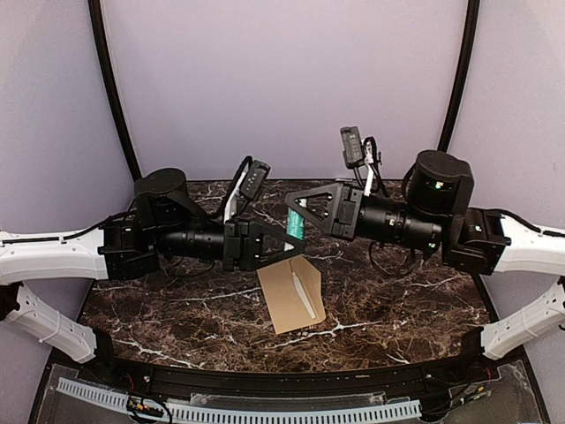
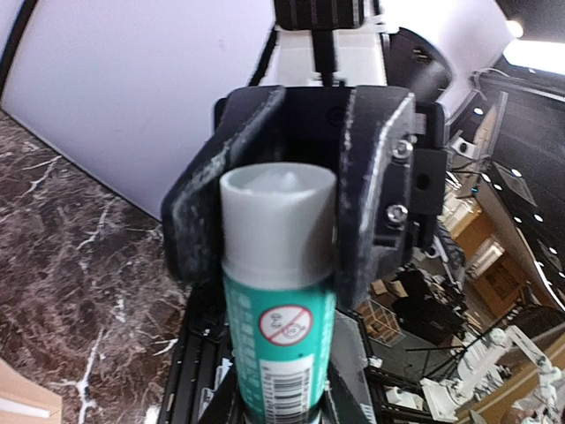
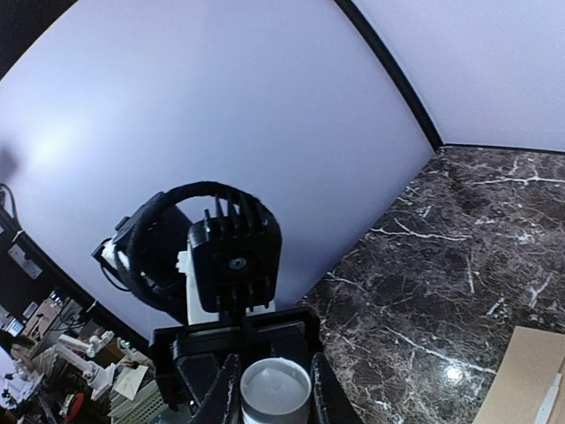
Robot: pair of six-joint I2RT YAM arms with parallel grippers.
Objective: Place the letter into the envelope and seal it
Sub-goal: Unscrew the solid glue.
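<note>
Landmark: envelope (image 1: 282, 302), kraft-brown, flat on the dark marbled table (image 1: 177, 309), turned a little off square. Seen again at the lower right edge of the right wrist view (image 3: 521, 380) and at the lower left corner of the left wrist view (image 2: 22, 397).

On the envelope's face: a thin pale strip (image 1: 305, 296) running lengthwise, right of its middle. Cannot tell whether it belongs to the letter or to the flap.

Around the envelope:
- Veined marble on all sides.
- Toward the near edge, a white slotted strip (image 1: 265, 408) along the black rail.
- Beyond the far edge, a pale lilac backdrop (image 1: 282, 79) between two black curved poles.

Over the envelope's far edge, raised off the table: a glue stick (image 1: 295, 224) with a green body and grey cap (image 2: 278, 208), spanning the two arms.
- Left gripper (image 1: 281, 240) just above the envelope's far left corner, covering that corner in the top view. Clamped on the stick's green end, with the body running out from its fingers in the left wrist view (image 2: 278, 318).
- Right gripper (image 1: 302, 212) farther back and right of that corner. Jaws pressed to both sides of the grey cap (image 2: 278, 203). Pale round end of the stick between its own fingers (image 3: 275, 389).

Envelope below and nearer than both grippers, touched by neither. Stick and grippers block part of its far edge from above.
</note>
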